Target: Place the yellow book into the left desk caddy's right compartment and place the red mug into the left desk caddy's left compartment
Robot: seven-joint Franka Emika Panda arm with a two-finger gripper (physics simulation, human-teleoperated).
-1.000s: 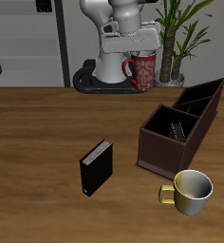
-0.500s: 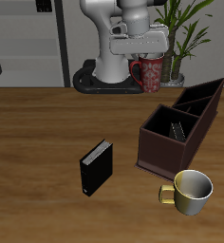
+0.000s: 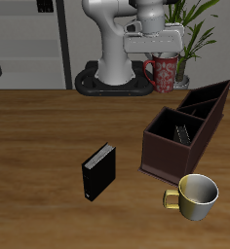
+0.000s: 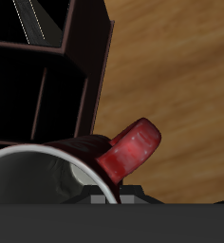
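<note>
The gripper [image 3: 162, 53], pinching the red mug [image 3: 163, 73] at upper right of the frame, should centre it above the left desk caddy [image 3: 185, 131] and its left compartment [image 3: 207, 98] before lowering upright.

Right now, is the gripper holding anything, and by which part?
Yes: the red mug hangs in the air under the gripper, held at its rim, handle free; the exact jaw contact is hidden.

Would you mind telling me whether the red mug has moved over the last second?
Yes. Held in the pincer, the red mug has travelled sideways above the table, from over the robot's round base to the potted plant, closer to the left desk caddy.
</note>
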